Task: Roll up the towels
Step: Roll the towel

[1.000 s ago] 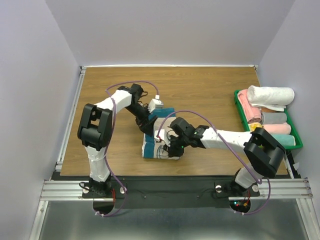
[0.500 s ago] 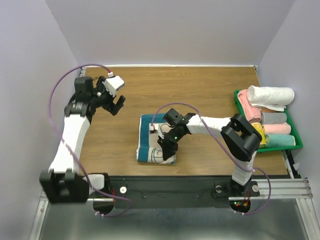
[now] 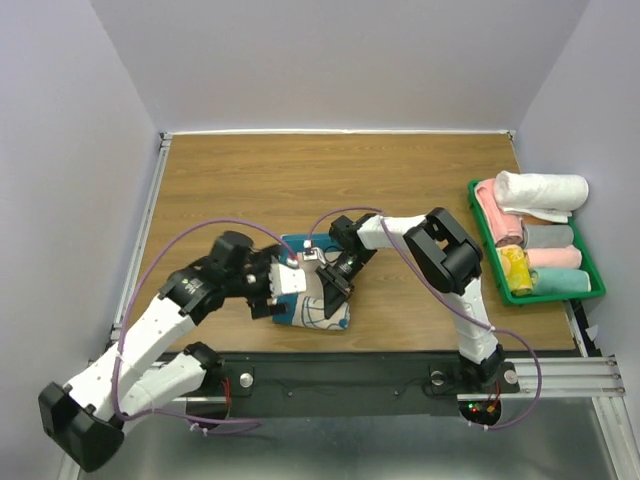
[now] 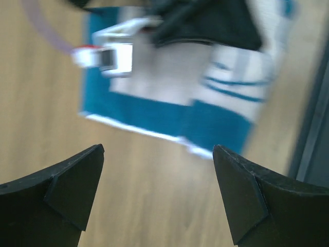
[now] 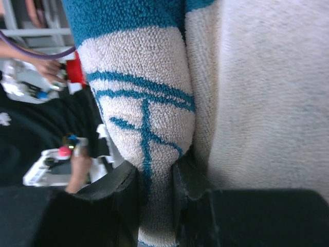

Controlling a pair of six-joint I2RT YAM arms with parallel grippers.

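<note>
Towel (image 3: pixel 320 314) lies partly folded at near-centre of counter (image 3: pixel 420 180), cream w/ teal border and teal line art. R gripper (image 5: pixel 154 177) is clamped on a raised fold of it, one finger each side of the cloth. L gripper (image 4: pixel 157 154) hovers just left of towel's edge, jaws spread wide, nothing btwn. Green tray (image 3: pixel 560 297) at right edge holds rolled cloths (image 3: pixel 540 190).
</note>
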